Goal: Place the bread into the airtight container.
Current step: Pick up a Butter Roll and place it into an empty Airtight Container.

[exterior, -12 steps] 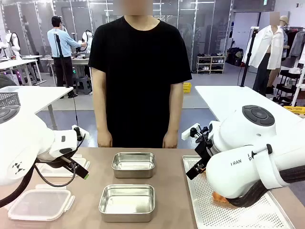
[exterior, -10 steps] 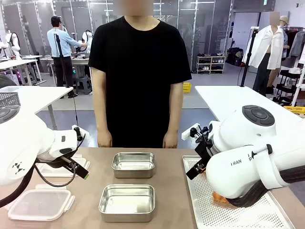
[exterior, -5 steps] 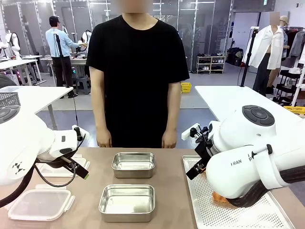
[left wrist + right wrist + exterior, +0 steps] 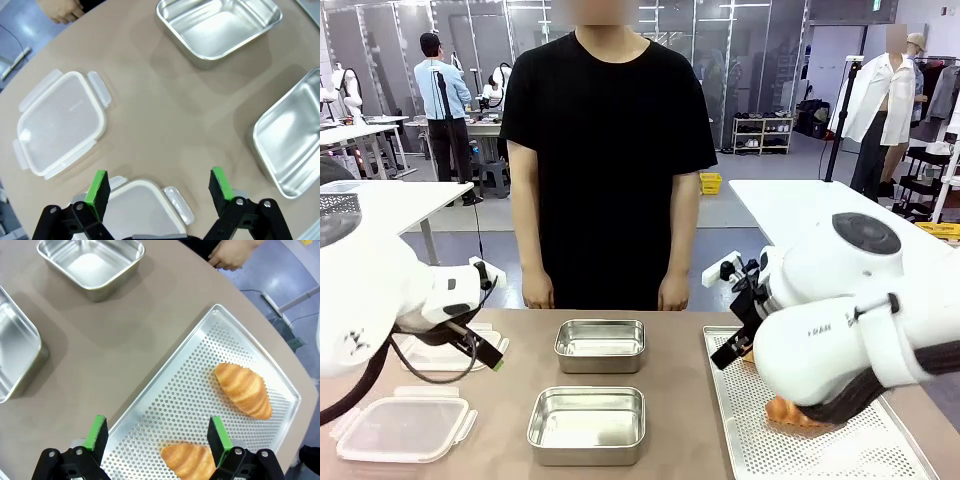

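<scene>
So, nothing is packed yet. At my far left a clip-lock lid [image 4: 60, 122] lies flat on the counter [image 4: 165, 105], and a second lid [image 4: 135, 207] lies just beside it, right under my left pincer [image 4: 158, 186], which hangs spread wide and holds nothing. In the middle stand the front steel container [image 4: 587, 422] and, behind it, the rear steel container [image 4: 600, 345], both uncovered and both empty. The person's hands [image 4: 535, 293] hang at the counter's far edge, touching nothing. To the right lies the perforated tray [image 4: 190, 385] with the bread on it. My right pincer [image 4: 157, 434] hovers over the tray's near part, spread and empty, with the nearer croissant [image 4: 187, 460] just below it, close to one finger, and the farther croissant [image 4: 245, 390] well apart. I judge the task to be at its very start: the grasp, the carry across to a container and the release are all left, and perhaps a lid after that.
</scene>
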Motion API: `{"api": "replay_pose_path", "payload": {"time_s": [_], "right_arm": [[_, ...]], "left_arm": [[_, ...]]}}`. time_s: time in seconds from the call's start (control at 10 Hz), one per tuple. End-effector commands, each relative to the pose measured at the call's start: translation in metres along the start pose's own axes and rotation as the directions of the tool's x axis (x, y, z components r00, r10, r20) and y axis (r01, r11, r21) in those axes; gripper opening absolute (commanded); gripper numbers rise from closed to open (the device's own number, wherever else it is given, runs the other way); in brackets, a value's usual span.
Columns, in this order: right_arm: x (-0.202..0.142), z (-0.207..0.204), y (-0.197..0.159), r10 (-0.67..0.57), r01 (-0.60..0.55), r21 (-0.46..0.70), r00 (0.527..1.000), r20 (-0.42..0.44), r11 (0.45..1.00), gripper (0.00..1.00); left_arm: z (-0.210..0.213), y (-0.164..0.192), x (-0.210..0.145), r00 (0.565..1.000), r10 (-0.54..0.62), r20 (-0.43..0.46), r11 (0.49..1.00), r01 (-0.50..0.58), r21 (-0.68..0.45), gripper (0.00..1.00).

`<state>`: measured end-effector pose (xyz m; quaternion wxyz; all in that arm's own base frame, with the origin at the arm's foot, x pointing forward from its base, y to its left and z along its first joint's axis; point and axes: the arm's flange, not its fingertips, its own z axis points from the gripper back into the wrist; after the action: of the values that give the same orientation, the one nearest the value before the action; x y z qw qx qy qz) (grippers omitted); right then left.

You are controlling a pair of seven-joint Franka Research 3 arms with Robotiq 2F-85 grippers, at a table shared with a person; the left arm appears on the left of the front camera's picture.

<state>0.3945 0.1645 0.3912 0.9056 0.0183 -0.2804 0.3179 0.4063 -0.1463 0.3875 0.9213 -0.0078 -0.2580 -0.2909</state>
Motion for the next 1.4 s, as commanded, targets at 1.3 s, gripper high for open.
{"api": "replay_pose_path", "payload": {"time_s": [1.3], "right_arm": [[-0.104,0.47,-0.163,-0.145,0.151,-0.001,0.956,0.256,0.989,1.0]], "left_arm": [[0.468,0.122,-0.042,0.955,0.18,0.234,0.983,-0.182,-0.016,1.0]]}}
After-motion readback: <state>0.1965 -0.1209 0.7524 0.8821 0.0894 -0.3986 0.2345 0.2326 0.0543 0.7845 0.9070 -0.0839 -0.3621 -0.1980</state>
